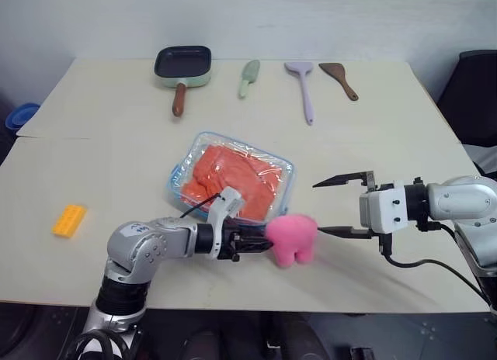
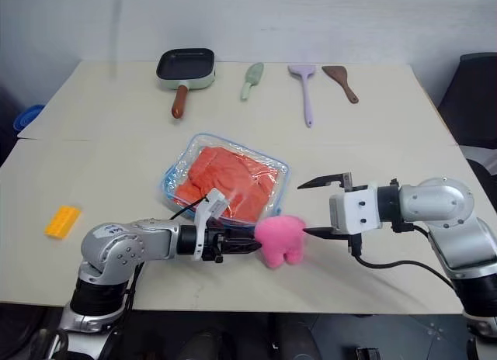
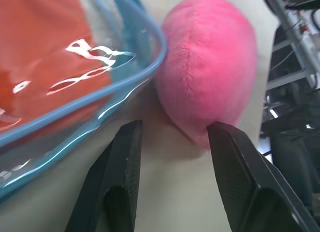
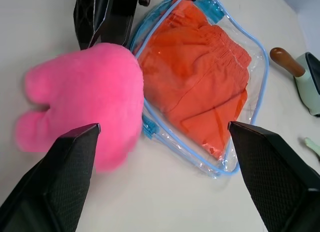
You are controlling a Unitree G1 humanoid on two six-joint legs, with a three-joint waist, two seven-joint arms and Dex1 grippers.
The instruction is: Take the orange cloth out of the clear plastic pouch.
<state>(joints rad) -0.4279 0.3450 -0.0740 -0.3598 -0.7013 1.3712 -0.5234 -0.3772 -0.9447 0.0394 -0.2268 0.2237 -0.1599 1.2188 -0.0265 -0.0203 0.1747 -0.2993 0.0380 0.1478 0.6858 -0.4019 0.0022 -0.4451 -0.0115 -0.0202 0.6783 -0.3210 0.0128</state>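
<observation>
Head camera: clear plastic pouch lying flat mid-table, near side of the green frying pan, orange cloth folded inside and filling most of it. Pink plush toy standing at the pouch's near corner. Left gripper reaching low along that near edge, tips at the toy; right gripper hovering beyond the toy, spread wide, empty.

Left wrist: half-parted fingers bracketing bare table between pouch rim and toy, one tip against the plush, nothing pinched.

Right wrist: blue zipper trim running along the pouch edge beside the toy.

Likely light, limp cloth; slick, floppy film. Best pinning the trimmed edge, then pinching a fabric fold through the zipper mouth.
</observation>
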